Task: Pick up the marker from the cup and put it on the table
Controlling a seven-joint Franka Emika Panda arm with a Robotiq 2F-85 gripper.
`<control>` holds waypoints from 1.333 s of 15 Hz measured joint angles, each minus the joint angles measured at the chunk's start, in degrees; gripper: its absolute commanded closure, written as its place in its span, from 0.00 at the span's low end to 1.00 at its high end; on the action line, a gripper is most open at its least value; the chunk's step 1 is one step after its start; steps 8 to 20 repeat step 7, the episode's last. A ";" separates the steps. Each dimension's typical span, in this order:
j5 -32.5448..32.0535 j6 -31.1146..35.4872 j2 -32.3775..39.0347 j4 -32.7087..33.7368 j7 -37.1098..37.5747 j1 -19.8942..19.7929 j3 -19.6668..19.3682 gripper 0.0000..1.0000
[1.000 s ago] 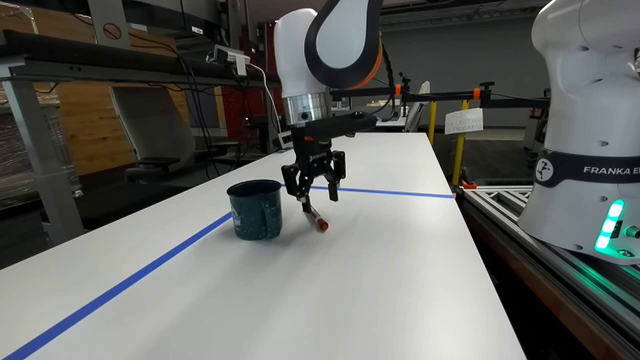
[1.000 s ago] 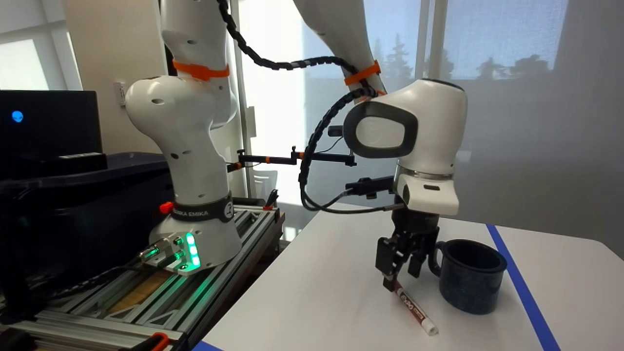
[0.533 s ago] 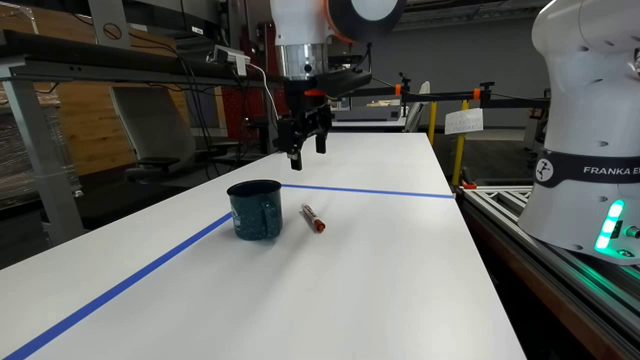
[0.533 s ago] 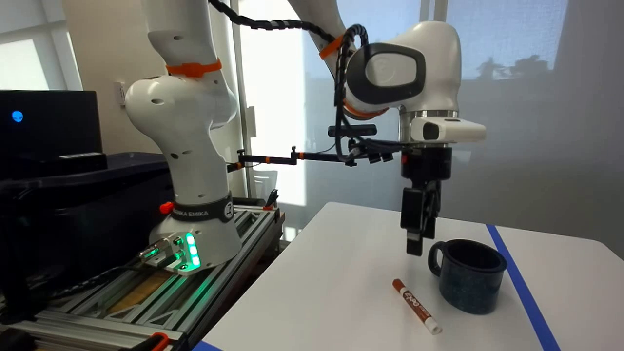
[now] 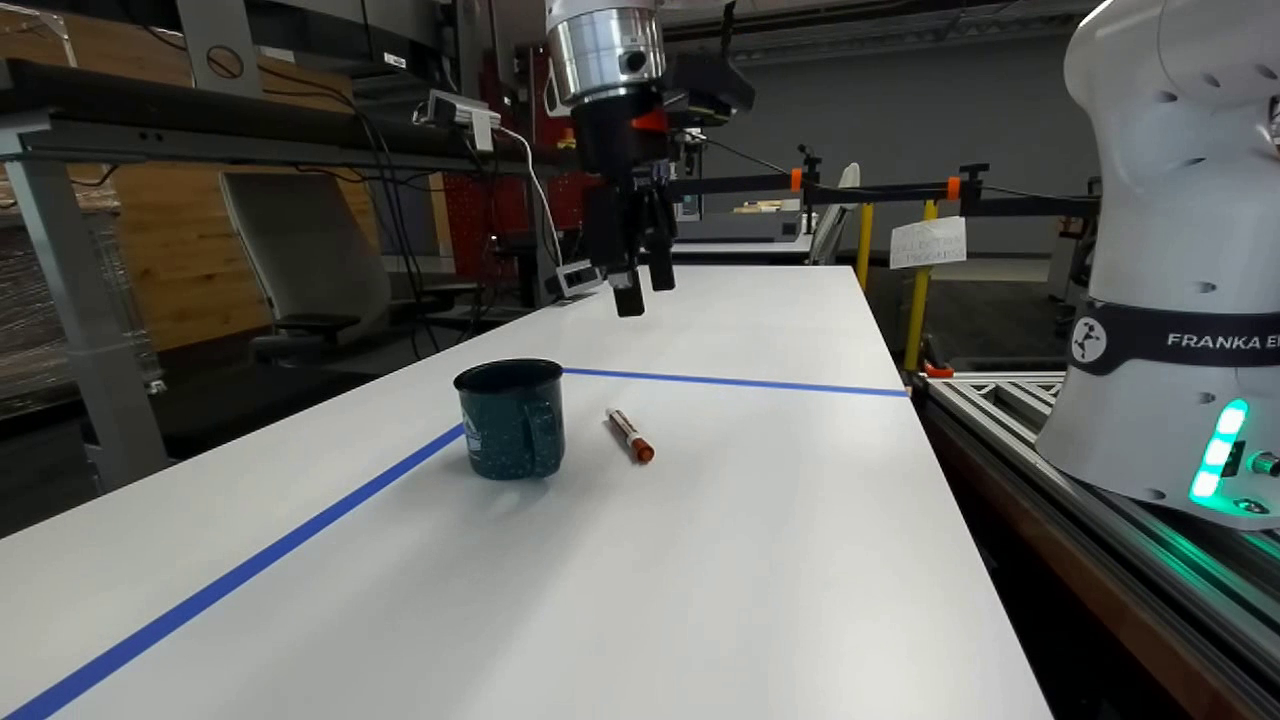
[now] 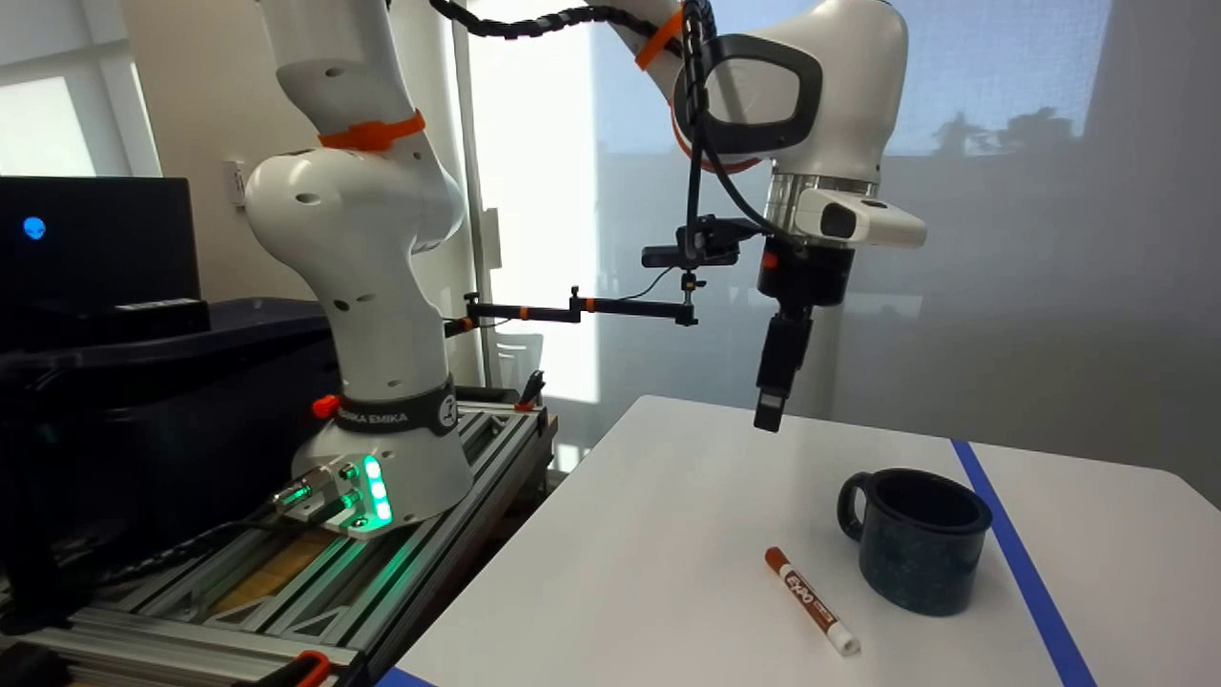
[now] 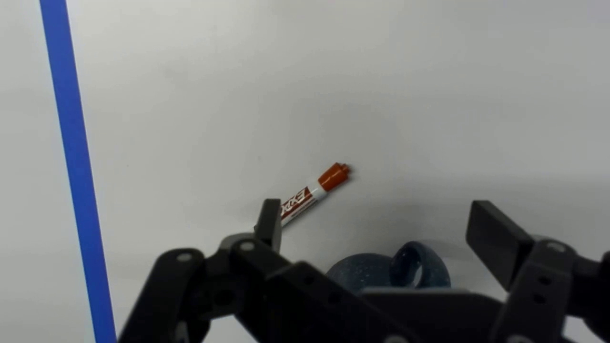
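The marker is a reddish-brown and white stick. It lies flat on the table beside the cup, in both exterior views (image 5: 629,435) (image 6: 812,601). In the wrist view the marker (image 7: 301,202) has its near end hidden behind a finger. The dark teal cup (image 5: 512,430) (image 6: 920,558) stands upright on the white table (image 5: 760,560), its handle toward the marker. In the wrist view the cup (image 7: 357,271) is partly hidden by the gripper. My gripper (image 7: 381,228) is open and empty, its fingers wide apart. In both exterior views it hangs well above the table (image 5: 645,288) (image 6: 769,410).
Blue tape lines (image 5: 250,565) run along and across the table. The robot base (image 6: 382,477) stands on metal rails beside the table's edge. An office chair (image 5: 305,260) and a dark bench stand past the table's other side.
The gripper was low with a fingertip at the marker's end a second ago. It has risen, turned and moved away from the cup. The marker lies free on the table, barely shifted.
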 measured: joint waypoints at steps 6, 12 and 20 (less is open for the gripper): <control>0.99 -1.53 -0.01 0.70 -0.50 -0.23 0.00 0.00; 0.99 -1.54 -0.01 0.70 -0.50 -0.23 0.00 0.00; 0.99 -1.54 -0.01 0.70 -0.50 -0.23 0.00 0.00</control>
